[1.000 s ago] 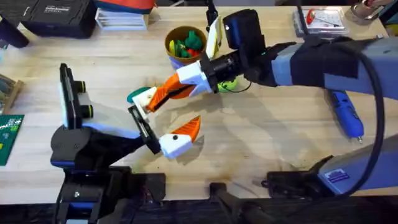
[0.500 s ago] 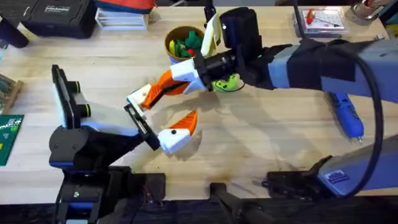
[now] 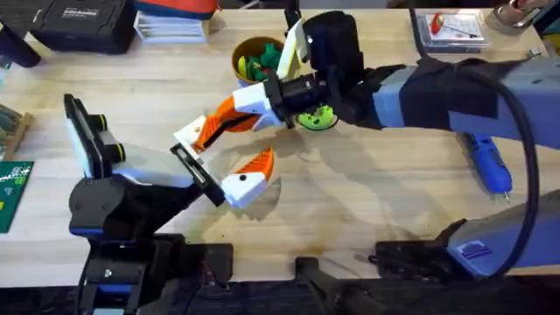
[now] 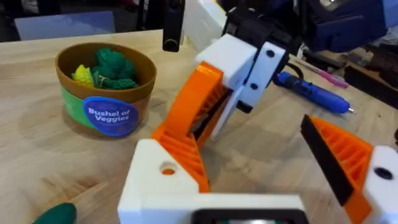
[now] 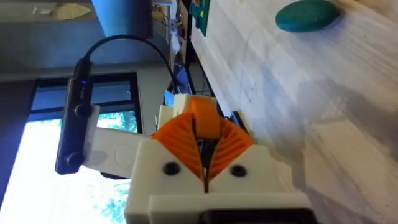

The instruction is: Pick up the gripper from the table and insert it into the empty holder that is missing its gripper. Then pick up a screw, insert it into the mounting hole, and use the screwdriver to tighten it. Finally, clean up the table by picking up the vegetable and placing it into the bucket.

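Gripping orange gripper, right hand meets holder; left hand right by it.

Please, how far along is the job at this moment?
Done: the gripper is off the table, clamped in the right gripper. In hand: it is at the holder; whether it is seated is unclear. Left: the screw step, with the screwdriver lying unused, and the vegetable, not in the bucket.
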Action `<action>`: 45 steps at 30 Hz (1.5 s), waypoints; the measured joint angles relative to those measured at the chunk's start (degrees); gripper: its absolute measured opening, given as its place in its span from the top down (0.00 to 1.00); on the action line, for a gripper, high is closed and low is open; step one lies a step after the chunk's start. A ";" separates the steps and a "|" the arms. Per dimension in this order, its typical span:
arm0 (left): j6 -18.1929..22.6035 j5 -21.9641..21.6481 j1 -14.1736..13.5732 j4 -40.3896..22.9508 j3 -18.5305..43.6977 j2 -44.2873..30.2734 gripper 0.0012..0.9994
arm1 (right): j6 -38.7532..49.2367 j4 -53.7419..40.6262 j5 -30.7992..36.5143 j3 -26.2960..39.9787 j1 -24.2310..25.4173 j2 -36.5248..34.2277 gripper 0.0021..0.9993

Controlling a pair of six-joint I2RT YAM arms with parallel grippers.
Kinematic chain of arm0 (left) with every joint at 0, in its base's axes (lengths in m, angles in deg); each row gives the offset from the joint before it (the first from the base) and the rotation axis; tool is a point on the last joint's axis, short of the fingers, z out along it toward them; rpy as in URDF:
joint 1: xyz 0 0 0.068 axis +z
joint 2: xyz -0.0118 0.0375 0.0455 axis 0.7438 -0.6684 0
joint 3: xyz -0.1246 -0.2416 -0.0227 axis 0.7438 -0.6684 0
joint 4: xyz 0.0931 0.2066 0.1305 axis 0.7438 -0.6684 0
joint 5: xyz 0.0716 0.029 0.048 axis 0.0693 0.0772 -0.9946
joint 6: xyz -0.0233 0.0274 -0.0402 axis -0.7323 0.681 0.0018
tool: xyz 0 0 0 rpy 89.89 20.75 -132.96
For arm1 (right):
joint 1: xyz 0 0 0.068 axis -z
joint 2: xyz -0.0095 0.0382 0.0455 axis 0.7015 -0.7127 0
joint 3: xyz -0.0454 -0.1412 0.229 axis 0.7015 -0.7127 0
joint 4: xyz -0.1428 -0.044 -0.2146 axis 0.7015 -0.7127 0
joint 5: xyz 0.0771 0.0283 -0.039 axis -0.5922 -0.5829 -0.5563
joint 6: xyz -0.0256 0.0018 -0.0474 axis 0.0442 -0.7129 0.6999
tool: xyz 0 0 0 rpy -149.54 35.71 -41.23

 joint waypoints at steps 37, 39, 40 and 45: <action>-1.58 -6.19 0.15 0.29 -0.01 -0.07 0.01 | 2.10 0.60 7.96 0.81 -4.47 0.33 0.90; -1.57 -6.17 0.15 0.29 -0.01 -0.07 0.01 | 2.96 0.43 7.79 0.81 -4.47 0.33 0.88; -1.56 -6.16 0.15 0.29 -0.01 -0.07 0.01 | 3.23 0.38 7.67 0.81 -4.47 0.33 0.87; -1.17 -5.66 0.15 0.29 -0.01 -0.07 0.01 | 4.18 -0.14 6.68 0.81 -4.49 0.33 0.81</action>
